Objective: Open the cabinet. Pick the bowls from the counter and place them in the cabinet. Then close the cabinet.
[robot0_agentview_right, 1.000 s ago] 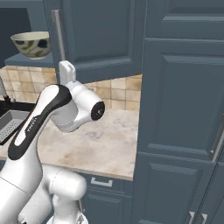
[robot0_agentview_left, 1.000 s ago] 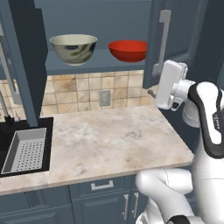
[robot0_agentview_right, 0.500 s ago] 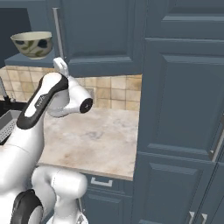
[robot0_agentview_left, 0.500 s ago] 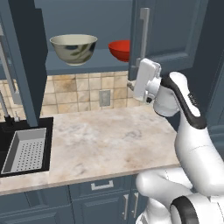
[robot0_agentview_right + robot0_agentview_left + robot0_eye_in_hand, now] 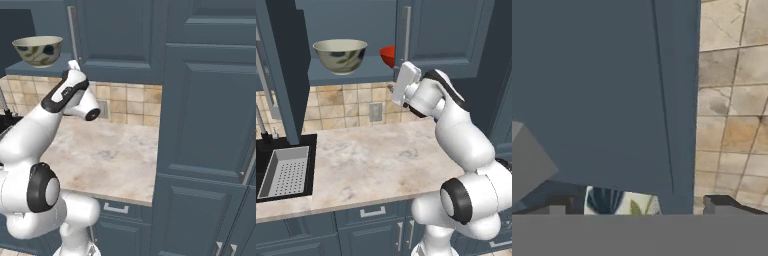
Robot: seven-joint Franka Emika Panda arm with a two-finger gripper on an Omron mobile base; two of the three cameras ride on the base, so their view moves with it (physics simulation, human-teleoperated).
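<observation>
Kitchen counter (image 5: pixel 376 160), arm raised to cabinet (image 5: pixel 446 30)

Tiled backsplash (image 5: pixel 351 102) in beige/tan squares runs behind the worktop, w/ a grey wall outlet (image 5: pixel 375 112) set in it, approx mid-wall. Black sink (image 5: pixel 263 145) at far left holds a grey perforated drain tray (image 5: pixel 285 172). Below: dark blue drawers (image 5: pixel 373 212) w/ short silver handles; tall dark blue pantry unit (image 5: pixel 210 110) stands at right, panelled fronts.
</observation>
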